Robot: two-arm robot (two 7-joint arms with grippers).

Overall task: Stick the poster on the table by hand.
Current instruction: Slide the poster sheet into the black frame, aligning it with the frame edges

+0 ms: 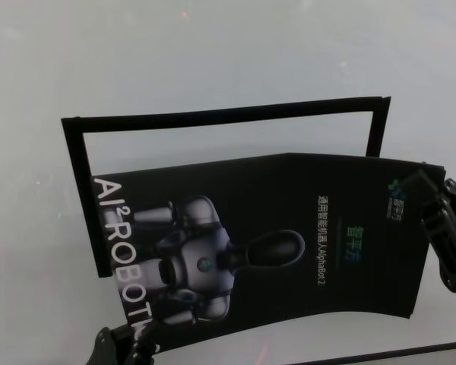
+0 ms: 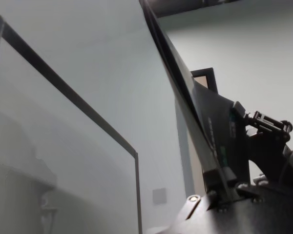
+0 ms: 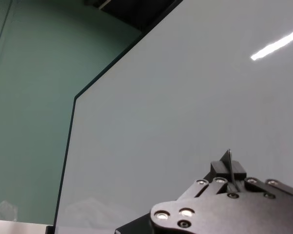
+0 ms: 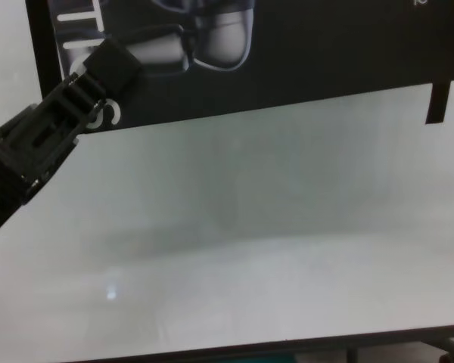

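The poster (image 1: 289, 243) is hanging over the white table (image 1: 213, 53), a black sheet carrying a grey-white robot figure (image 1: 197, 258) and white letters (image 1: 121, 243) running down its left side, with small text near its middle. Both grippers are holding it by opposite edges. The left gripper (image 4: 110, 64) is reaching up from the lower left, its ribbed black fingers closed on the poster's lower left corner, over the letters; in the left wrist view the sheet's thin edge is sitting clamped between them. The right gripper (image 1: 433, 201) is gripping the poster's right edge beside the small logo, and its wrist view is showing that edge pinched in the closed jaws. Behind the poster, narrow black strips (image 1: 228, 114) are lying on the table as a frame, open at the bottom; the poster is covering part of the space inside and crossing the frame's right strip.
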